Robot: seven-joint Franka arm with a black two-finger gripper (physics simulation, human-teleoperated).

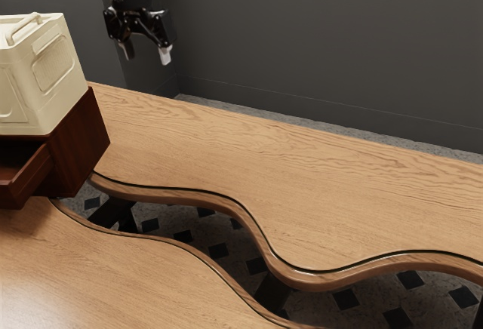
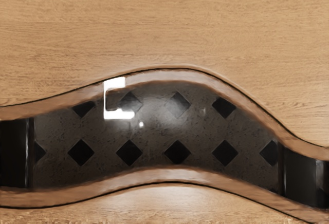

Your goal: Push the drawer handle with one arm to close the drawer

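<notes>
In the exterior view my gripper [image 1: 147, 51] hangs high near the top, its two fingertips apart with a gap between them, so it stands open and touches nothing. Lower down, at the exterior view's left edge, is a dark red-brown cabinet [image 1: 81, 142] on the table. Its drawer [image 1: 32, 172] stands pulled out, showing part of its inside and a side wall. The drawer front is partly cut off by the view's edge, and I cannot make out a handle.
A cream canister [image 1: 56, 72] with a top handle sits on the cabinet. The wooden table [image 1: 302, 178] has a wavy opening through it, with tiled floor [image 1: 219, 250] below. From above, the wrist view has the tabletop [image 2: 164, 23] and tiled floor [image 2: 154, 131].
</notes>
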